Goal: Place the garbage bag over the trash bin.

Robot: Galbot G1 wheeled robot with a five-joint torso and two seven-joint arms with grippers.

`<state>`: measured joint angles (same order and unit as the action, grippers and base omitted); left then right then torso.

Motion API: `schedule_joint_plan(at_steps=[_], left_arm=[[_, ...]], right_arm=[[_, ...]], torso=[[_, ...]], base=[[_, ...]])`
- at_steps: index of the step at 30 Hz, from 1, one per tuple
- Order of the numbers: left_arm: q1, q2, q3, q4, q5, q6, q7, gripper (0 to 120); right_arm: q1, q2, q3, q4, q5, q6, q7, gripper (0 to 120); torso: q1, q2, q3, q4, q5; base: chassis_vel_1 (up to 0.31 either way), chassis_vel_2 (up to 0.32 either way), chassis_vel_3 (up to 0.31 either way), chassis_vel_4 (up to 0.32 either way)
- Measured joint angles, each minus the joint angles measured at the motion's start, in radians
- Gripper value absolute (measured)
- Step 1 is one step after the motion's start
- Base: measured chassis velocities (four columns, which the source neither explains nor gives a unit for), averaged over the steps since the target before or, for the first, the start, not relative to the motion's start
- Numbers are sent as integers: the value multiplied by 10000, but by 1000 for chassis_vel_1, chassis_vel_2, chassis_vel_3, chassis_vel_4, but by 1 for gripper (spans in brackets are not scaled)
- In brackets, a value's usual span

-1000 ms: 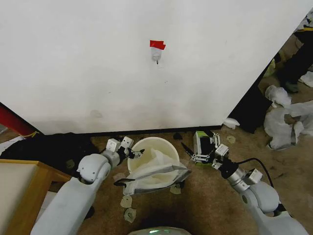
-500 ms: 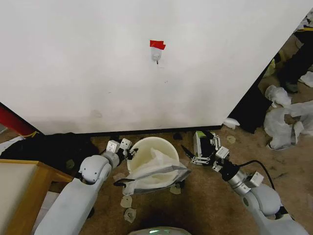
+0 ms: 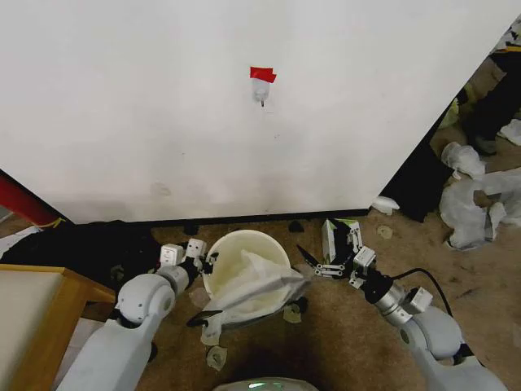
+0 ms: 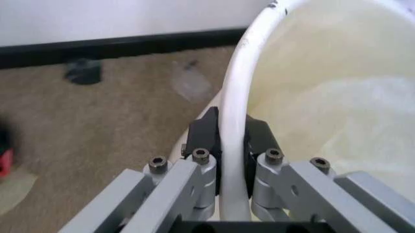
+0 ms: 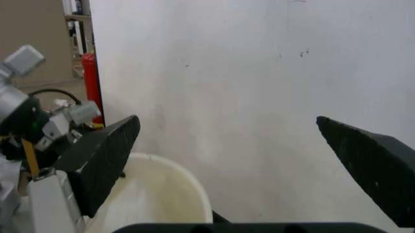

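While left pincer clamps trash bin rim | right pincer agape

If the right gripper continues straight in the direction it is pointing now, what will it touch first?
It's not certain. The right gripper is open and points toward the white board, above and beside the bin. Depth is unclear, so what it would touch first can't be told.
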<state>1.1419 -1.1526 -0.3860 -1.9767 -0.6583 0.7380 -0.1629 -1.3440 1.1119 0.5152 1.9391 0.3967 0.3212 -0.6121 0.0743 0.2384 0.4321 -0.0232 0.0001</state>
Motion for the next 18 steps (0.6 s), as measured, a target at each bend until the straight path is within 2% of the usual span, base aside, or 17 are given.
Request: schedule_joint_plan(at_steps=[3, 5, 7, 9, 12, 14, 17, 18], left_arm=[[435, 38, -7, -450, -1478, -151, -1950, 5], [525, 37, -8, -524, -1709, -236, -2245, 5], [924, -63, -17, -917, -2920, -743, -3742, 5], [1177, -203, -20, -1214, -3726, -1220, -4752, 5], [1361, -329, -18, -1398, -4049, -1619, -5254, 5], [1689, -608, -21, -1687, -4249, -2416, -5640, 5], [2036, -1029, -13, -1807, -3880, -3278, -5638, 5], [2036, -1029, -13, -1807, -3880, -3278, -5638, 5]], right_arm=[[104, -13, -30, -31, 12, 3, -11, 100], [129, -18, -35, -39, 16, 3, -12, 100], [198, -31, -41, -77, 43, 11, -17, 100], [206, -35, -40, -132, 60, 37, -22, 100], [218, -38, -38, -190, 64, 62, -32, 100], [264, -37, -55, -283, 64, 103, -57, 100], [325, -39, -95, -377, 64, 128, -63, 100], [325, -39, -95, -377, 64, 128, -63, 100]], torso=[[0, 0, 0, 1, 0], [0, 0, 0, 3, 0], [0, 0, 1, 6, -1], [0, 0, 1, 2, -1], [0, 0, 2, -2, -1], [1, 0, 1, 1, 1], [1, 0, 1, 1, 0], [1, 0, 1, 1, 0]], base=[[0, 0, 0, 0], [0, 0, 0, 0], [0, 0, 0, 0], [0, 0, 0, 0], [0, 0, 0, 0], [0, 0, 0, 0], [0, 0, 0, 0], [0, 0, 0, 0]])
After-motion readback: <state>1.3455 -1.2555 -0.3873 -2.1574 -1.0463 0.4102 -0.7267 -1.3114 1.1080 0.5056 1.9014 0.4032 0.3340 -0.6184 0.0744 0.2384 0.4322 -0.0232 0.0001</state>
